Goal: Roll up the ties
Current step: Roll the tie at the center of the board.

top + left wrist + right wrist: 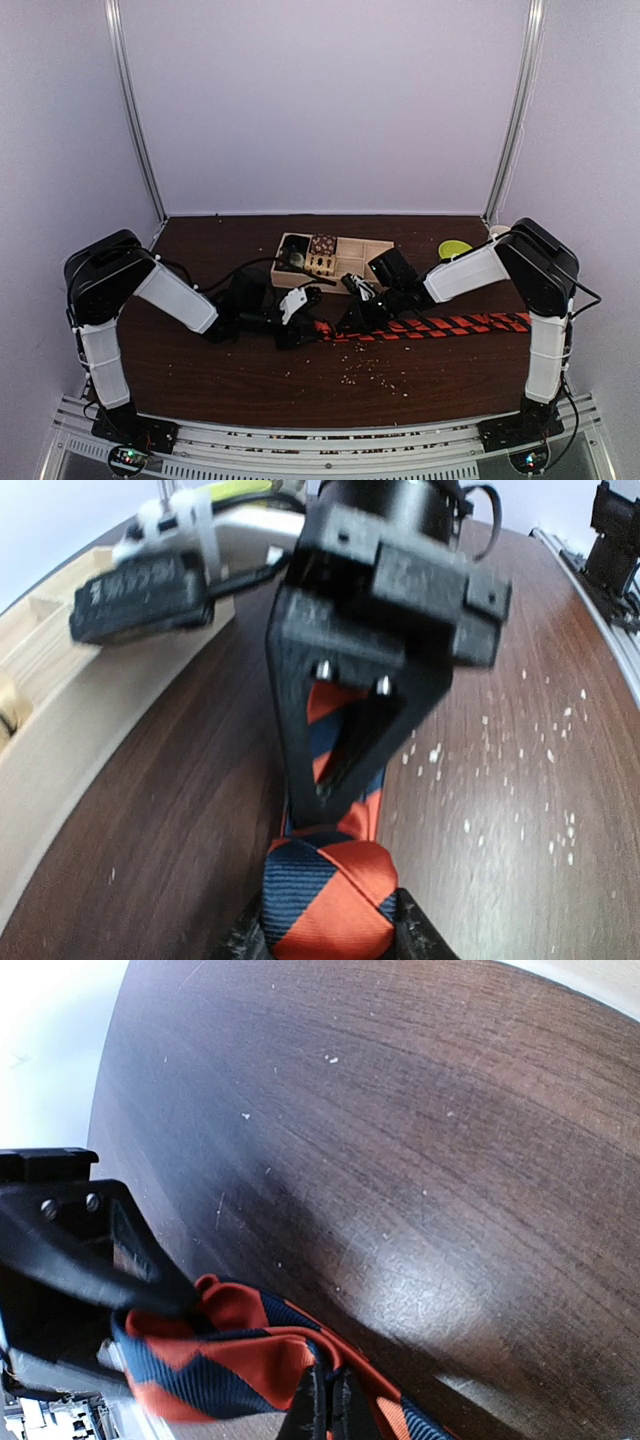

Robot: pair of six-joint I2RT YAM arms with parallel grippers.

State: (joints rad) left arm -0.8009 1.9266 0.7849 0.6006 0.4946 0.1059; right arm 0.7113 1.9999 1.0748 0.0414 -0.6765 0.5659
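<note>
- Top view: the tie (pixel 440 325), a long, narrow band of red-orange and dark diagonal stripes, lies flat on the dark wood-grain table (pixel 250 375). It runs from the right edge to the centre, where both grippers meet over its end.
- The left gripper (pixel 300 322) and right gripper (pixel 352 316) are black and angular, on white-sleeved arms. Their jaws are too small to read here.
- Behind them stands a pale wooden tray (pixel 375 258), rectangular and split into compartments, with small patterned bundles (pixel 322 246) in it. A yellow-green rounded object (pixel 455 248) sits far right. Pale specks dot the table.
- Left wrist view: the end of the tie (pixel 325 895) is wound into a plump, ribbed-weave roll. The left gripper (pixel 325 938) clasps it at a middling width, a matte black finger against each side.
- Just ahead, the right gripper (pixel 327 798), a hollow black triangle with two bright screws, sets its joined tips on the flat tie. The tray's (pixel 90 760) smooth curved wall is on the left.
- Right wrist view: the right gripper (pixel 325 1405) is closed to a thin slit against the tie (pixel 230 1360). Whether it pinches cloth cannot be told.
- The fabric bunches in soft folds against the left gripper's finger (pixel 140 1270). The table (pixel 400 1160) shows fine grain and glare.
</note>
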